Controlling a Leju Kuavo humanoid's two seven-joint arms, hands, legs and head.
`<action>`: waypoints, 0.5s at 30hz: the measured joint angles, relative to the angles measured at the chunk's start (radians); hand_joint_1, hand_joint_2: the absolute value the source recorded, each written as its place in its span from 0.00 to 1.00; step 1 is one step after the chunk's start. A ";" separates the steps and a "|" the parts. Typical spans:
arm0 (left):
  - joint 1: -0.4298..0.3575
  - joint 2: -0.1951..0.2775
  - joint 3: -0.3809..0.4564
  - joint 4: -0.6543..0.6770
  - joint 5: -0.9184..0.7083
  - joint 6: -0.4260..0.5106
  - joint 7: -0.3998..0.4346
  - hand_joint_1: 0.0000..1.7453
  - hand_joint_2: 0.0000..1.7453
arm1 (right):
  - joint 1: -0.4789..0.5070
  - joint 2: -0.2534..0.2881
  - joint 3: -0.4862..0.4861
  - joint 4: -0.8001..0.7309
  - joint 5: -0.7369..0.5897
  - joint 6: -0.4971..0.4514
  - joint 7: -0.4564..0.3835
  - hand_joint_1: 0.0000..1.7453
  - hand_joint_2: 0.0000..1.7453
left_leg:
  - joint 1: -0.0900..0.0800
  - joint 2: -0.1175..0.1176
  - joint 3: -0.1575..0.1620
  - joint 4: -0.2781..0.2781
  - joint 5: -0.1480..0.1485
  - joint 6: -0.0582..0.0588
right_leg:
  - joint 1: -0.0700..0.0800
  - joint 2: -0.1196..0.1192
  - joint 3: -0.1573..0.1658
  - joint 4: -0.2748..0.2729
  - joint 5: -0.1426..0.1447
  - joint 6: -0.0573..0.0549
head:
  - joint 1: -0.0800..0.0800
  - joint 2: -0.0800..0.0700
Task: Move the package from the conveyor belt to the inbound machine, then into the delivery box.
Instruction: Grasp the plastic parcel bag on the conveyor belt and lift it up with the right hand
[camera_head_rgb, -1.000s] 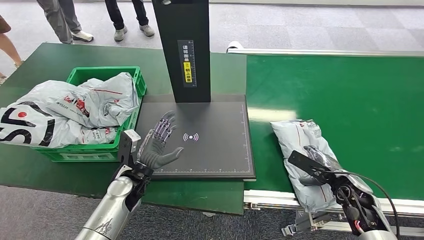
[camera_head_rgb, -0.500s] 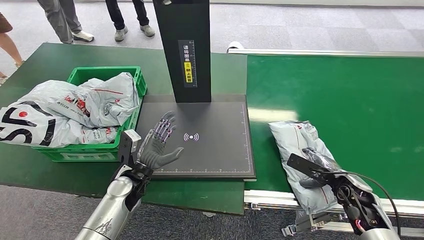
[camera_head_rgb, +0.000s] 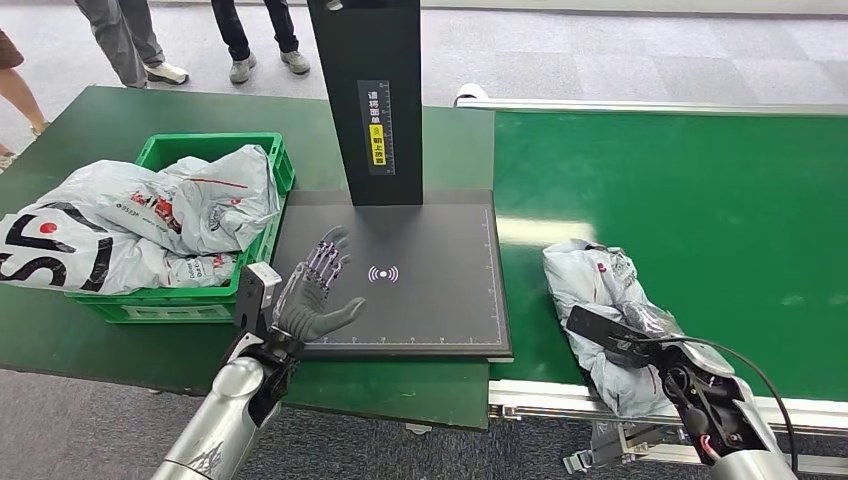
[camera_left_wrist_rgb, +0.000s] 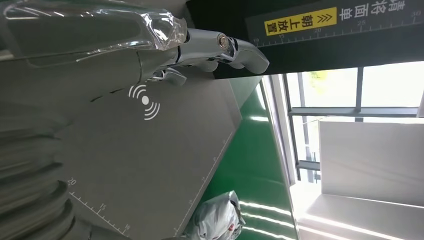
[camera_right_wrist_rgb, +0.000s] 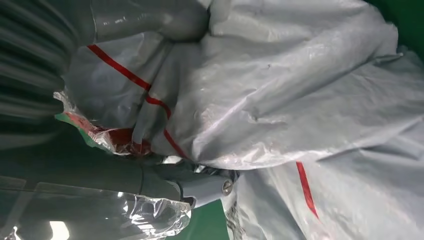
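The right hand (camera_head_rgb: 650, 345) is mostly hidden in the head view behind its own black wrist bracket and cable, so the grasp reads best from the right wrist view, where the thick grey thumb (camera_right_wrist_rgb: 150, 20) and a darker finger (camera_right_wrist_rgb: 200, 187) press into the package (camera_right_wrist_rgb: 300, 100) from opposite sides, with crumpled film bunched between them: the hand grips the package. The far side of the package, under the hand, cannot be made out.

The package (camera_head_rgb: 600, 300) lies on the green conveyor belt (camera_head_rgb: 700, 200), near its front edge and just beside the inbound machine (camera_head_rgb: 420, 280). It is a soft grey plastic mailer, heavily wrinkled, with thin red lines and a small red mark; its print is too small to read.

The left hand (camera_head_rgb: 315, 290) hovers over the near left corner of the machine's dark scanning plate, fingers spread and holding nothing. The machine's black column (camera_head_rgb: 368, 100) is cut off at the top. The green delivery box (camera_head_rgb: 255, 160) holds several grey bags (camera_head_rgb: 130, 225), 1 spilling over its left rim. People's legs (camera_head_rgb: 250, 35) stand beyond the table.
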 joint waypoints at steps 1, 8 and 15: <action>0.002 0.001 0.000 0.000 0.000 0.000 -0.003 0.00 1.00 | -0.001 0.003 0.003 0.000 0.012 -0.018 -0.011 1.00 1.00 | 0.000 0.000 0.000 0.000 0.000 0.000 | 0.000 0.000 0.000 0.000 0.000 0.000 | 0.000 0.000; 0.015 0.005 0.005 -0.021 -0.001 -0.002 -0.010 0.00 1.00 | -0.013 0.024 0.014 0.004 0.042 -0.098 -0.071 1.00 1.00 | 0.000 0.000 0.000 0.000 0.000 0.000 | 0.000 0.000 -0.001 0.000 0.000 0.000 | 0.000 0.000; 0.017 0.006 0.015 -0.025 -0.004 -0.007 -0.010 0.00 1.00 | -0.017 0.043 0.010 0.002 0.029 -0.132 -0.088 1.00 1.00 | 0.000 0.000 -0.001 0.000 0.000 0.000 | 0.000 0.000 -0.002 0.000 0.000 0.000 | 0.000 0.000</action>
